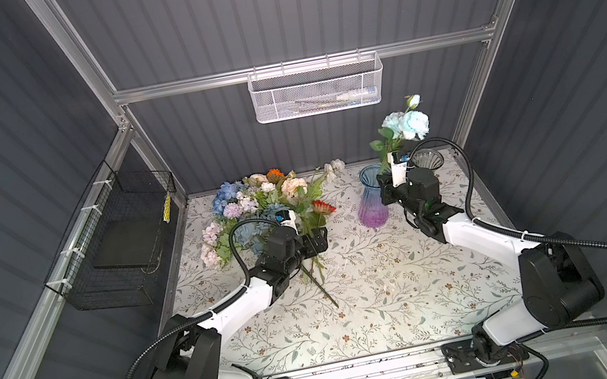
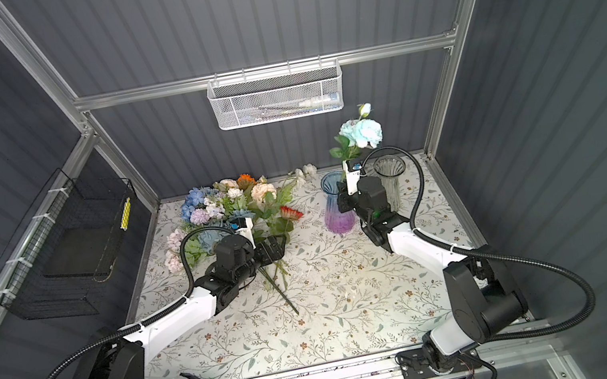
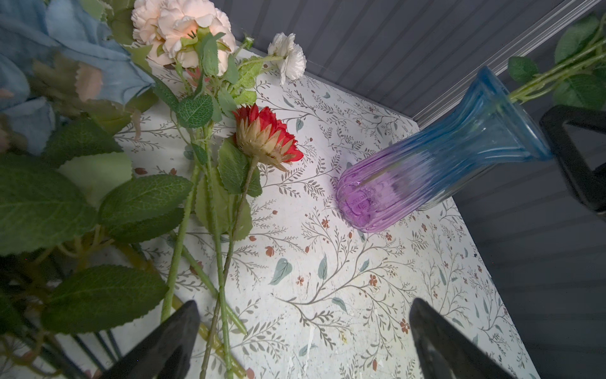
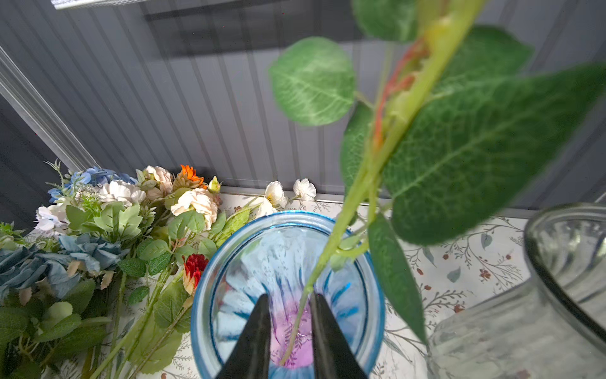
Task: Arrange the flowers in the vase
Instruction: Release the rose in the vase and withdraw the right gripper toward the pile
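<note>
Grey ribbed walls (image 1: 302, 1), floral tabletop (image 1: 374, 292)

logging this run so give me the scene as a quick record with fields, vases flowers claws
blue vase: upright, back of table right of centre, one stem inside
pale blue flower: stem in blue vase, head above it
clear vase: upright beside blue vase, no flower seen in it
pile: other flowers lying at far left
left claw: wide open, holds nothing, by the pile's stems
right claw: slightly parted around the stem, over the blue vase's mouth
</note>
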`<state>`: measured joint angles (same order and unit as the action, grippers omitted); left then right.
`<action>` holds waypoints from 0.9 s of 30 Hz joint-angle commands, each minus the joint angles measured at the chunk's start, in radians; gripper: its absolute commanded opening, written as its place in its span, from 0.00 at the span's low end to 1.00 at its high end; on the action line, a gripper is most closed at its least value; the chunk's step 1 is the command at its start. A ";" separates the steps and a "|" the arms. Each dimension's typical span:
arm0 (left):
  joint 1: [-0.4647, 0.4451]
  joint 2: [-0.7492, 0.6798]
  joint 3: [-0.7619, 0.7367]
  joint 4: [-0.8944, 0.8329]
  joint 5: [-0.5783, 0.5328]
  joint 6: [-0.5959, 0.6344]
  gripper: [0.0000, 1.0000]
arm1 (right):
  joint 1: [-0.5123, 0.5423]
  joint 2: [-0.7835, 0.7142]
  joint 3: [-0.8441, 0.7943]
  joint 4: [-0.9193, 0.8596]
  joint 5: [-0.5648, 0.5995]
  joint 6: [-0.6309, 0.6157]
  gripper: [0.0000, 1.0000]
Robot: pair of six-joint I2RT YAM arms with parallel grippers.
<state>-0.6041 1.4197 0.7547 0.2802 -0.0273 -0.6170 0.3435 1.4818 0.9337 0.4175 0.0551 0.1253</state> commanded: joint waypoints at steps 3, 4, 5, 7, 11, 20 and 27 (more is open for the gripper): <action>0.000 -0.031 0.044 -0.054 -0.032 0.060 1.00 | -0.005 -0.026 0.026 -0.156 0.005 0.010 0.46; 0.000 -0.034 0.050 -0.070 -0.039 0.072 1.00 | -0.005 -0.036 0.033 -0.190 0.004 0.014 0.56; 0.000 -0.037 0.057 -0.087 -0.046 0.084 1.00 | -0.005 -0.045 0.043 -0.228 -0.001 0.016 0.62; 0.005 -0.038 0.075 -0.121 -0.046 0.105 1.00 | -0.005 -0.062 0.060 -0.298 -0.008 0.019 0.69; 0.019 -0.022 0.113 -0.190 -0.022 0.133 0.98 | -0.005 -0.117 0.076 -0.439 -0.006 0.032 0.76; 0.033 0.011 0.148 -0.223 -0.006 0.142 0.92 | -0.003 -0.283 0.068 -0.699 -0.057 0.087 0.82; 0.056 0.005 0.153 -0.214 -0.055 0.114 1.00 | 0.045 -0.432 0.048 -0.764 -0.096 0.196 0.73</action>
<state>-0.5613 1.4265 0.8787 0.0776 -0.0578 -0.5007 0.3595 1.0851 0.9821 -0.2905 -0.0078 0.2546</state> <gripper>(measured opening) 0.992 0.737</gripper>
